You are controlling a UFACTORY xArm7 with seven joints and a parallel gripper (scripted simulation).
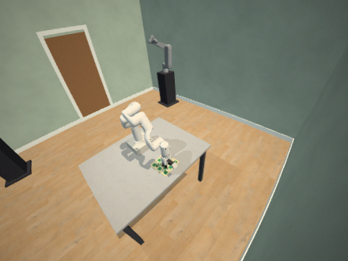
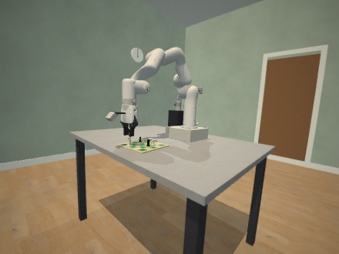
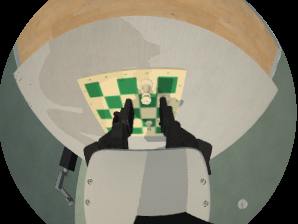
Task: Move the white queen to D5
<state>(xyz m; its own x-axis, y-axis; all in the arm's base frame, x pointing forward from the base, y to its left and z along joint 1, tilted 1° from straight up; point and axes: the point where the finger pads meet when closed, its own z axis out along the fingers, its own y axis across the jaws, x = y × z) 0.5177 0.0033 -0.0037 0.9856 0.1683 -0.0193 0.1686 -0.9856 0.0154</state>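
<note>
A small green and cream chessboard point(image 2: 143, 146) lies on the grey table in front of the arm's base; it also shows in the top view point(image 1: 165, 166) and in the wrist view point(image 3: 133, 99). My gripper point(image 2: 129, 133) hangs upright over the board's left end, a little above the pieces. Its fingers stand partly open with nothing held. In the wrist view a white piece point(image 3: 145, 102) stands on the board below the gap between the fingers. I cannot tell whether it is the queen. Another white piece point(image 3: 145, 86) stands further along. Dark pieces point(image 2: 140, 139) stand mid-board.
The arm's white base block point(image 2: 189, 134) sits on the table behind the board. The table's near edge point(image 2: 127, 163) lies close to the board. A second grey arm on a black pedestal point(image 1: 167, 85) stands far off in the room corner.
</note>
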